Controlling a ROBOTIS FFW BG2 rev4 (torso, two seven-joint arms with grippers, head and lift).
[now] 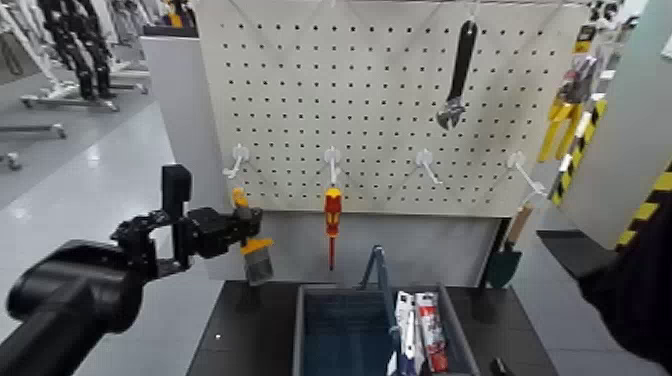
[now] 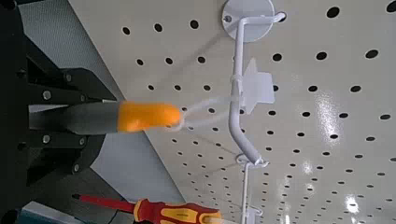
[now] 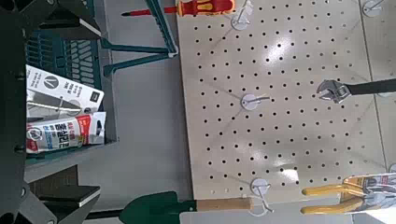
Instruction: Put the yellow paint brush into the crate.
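My left gripper is shut on the yellow paint brush and holds it upright against the pegboard's lower left, just under a white hook. The bristles point down. In the left wrist view the orange handle tip sticks out of the black fingers, and a thin clear loop runs from it to the hook. The grey-blue crate with its upright handle bar stands on the table, below and right of the brush. My right gripper is open and idle, off to the right.
On the pegboard hang a red-and-yellow screwdriver, a black wrench, yellow pliers and a green trowel. White and red packages lie in the crate's right half. The black table holds the crate.
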